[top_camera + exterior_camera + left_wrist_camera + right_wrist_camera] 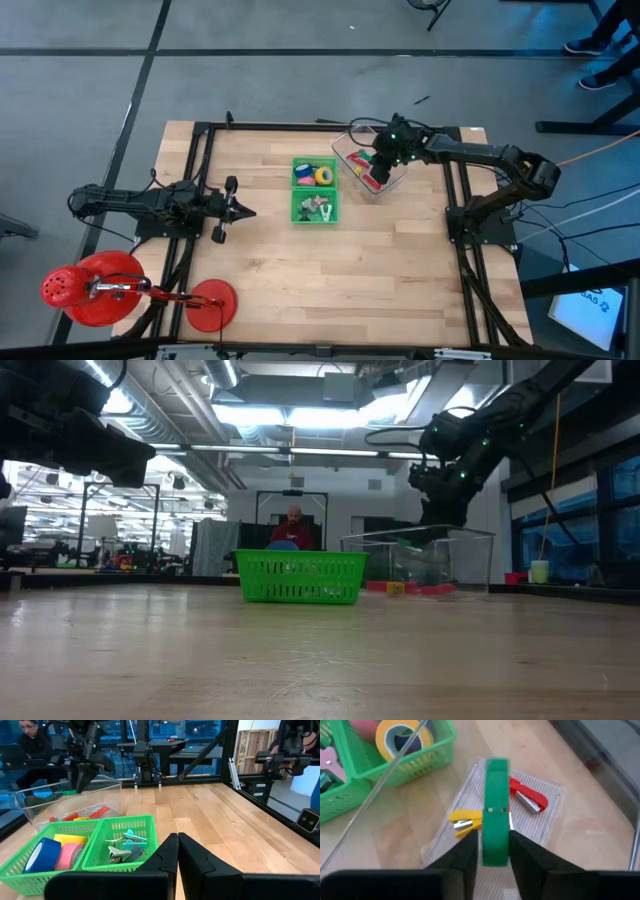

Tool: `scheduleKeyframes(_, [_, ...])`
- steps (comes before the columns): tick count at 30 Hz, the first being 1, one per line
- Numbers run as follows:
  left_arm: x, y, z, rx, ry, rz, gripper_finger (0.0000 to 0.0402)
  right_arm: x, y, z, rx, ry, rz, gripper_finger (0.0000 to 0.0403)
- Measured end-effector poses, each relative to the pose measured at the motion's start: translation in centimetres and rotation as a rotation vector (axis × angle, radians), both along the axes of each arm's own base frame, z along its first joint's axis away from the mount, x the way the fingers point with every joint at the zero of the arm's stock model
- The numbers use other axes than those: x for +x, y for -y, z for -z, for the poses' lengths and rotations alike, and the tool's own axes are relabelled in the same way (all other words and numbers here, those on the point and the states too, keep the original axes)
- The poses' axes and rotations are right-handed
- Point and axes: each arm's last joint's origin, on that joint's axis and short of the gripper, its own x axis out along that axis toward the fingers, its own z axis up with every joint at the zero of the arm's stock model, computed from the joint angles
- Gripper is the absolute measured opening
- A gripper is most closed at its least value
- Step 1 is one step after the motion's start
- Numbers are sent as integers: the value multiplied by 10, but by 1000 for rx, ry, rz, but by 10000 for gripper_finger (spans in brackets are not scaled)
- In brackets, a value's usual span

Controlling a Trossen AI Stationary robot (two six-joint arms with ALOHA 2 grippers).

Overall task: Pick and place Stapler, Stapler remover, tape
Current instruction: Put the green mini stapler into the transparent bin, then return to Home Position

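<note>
Over clear bin [352,150], right pincer [495,851] grasping green stapler [496,810] between fingers; left pincer [177,851] clenched.

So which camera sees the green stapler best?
The right wrist view: the green stapler fills the middle, between the right hand's fingers. The high view shows only a green speck; the low and left wrist views don't show it clearly.

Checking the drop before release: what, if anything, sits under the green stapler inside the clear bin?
The right claw holds the green stapler above the clear bin. A yellow stapler and a red stapler lie on the bin floor below it, either side.
</note>
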Motion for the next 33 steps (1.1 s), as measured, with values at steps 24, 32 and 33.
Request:
scheduleKeyframes(24, [0, 0, 0, 0, 0, 0, 5, 36, 4, -81, -15, 239, -91, 220])
scheduleKeyframes(32, [0, 0, 0, 0, 0, 0, 8, 60, -46, -115, 48, 361, -216, 221])
scheduleKeyframes(33, [0, 0, 0, 0, 0, 0, 7, 62, -56, -116, 67, 369, -237, 222])
